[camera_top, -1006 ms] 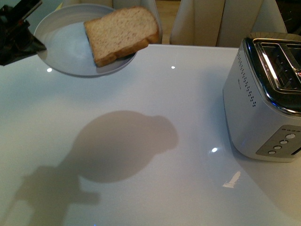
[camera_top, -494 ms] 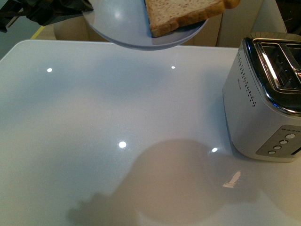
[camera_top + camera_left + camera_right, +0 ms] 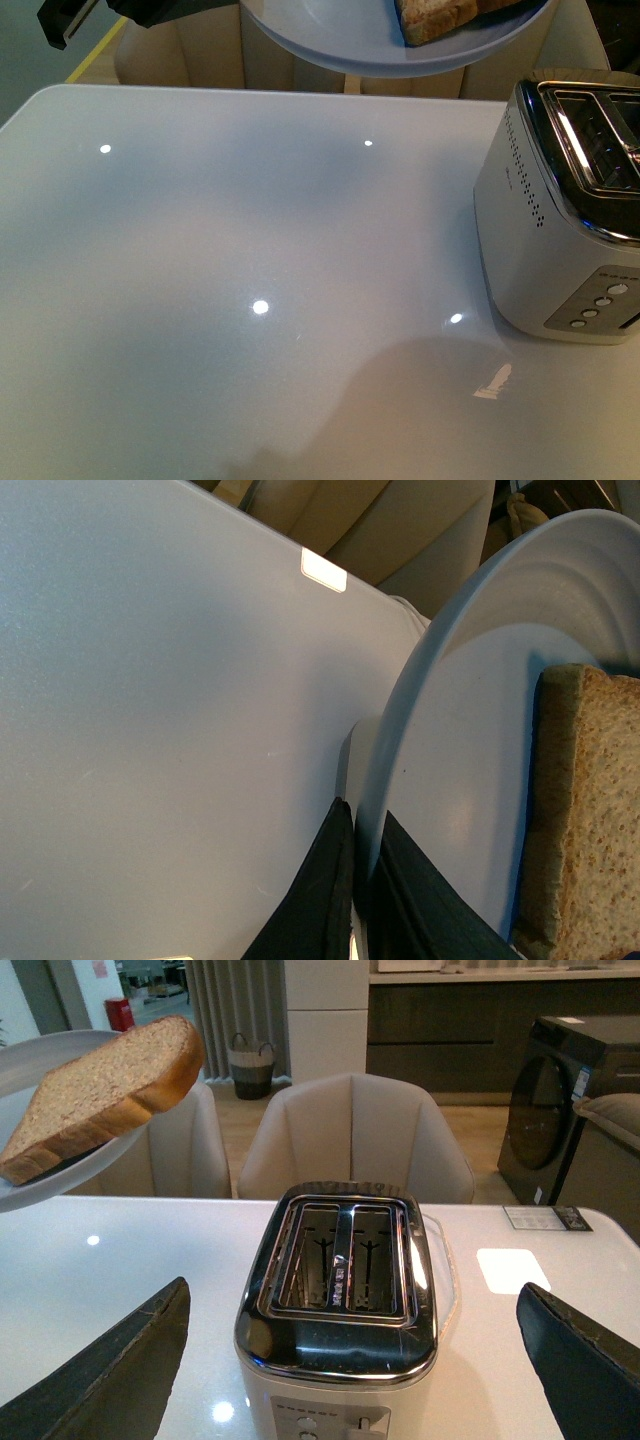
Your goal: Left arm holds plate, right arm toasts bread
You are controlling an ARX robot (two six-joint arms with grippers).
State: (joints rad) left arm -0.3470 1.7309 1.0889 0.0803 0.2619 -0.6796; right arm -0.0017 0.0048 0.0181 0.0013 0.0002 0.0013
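Over the last second the plate point(image 3: 330, 35) had travelled up and to the right across the front view, from over the surface's point(image 3: 200, 260) far left corner to its far edge nearer the toaster point(image 3: 560, 220), and its shadow had slid to the near right part of the surface. Nearest the robot, that glossy white surface showed ceiling-light glints and the soft shadow. The right pincer point(image 3: 352, 1290) had its two dark fingers point(image 3: 110, 1370) spread wide apart, gripping nothing, with the toaster between them in the wrist view. The toaster stood upright at the right of the surface, silver-sided with a chrome top, its two slots facing up and a column of buttons on its near end. Further off, the left pincer point(image 3: 362, 825) was clamped on the plate's rim, one finger on each face. The plate hung in the air, tilted, and the bread point(image 3: 435, 15) lay on it, its crust reaching past the rim on the far side in the right wrist view. Beige chairs point(image 3: 355, 1135) stood beyond the surface.
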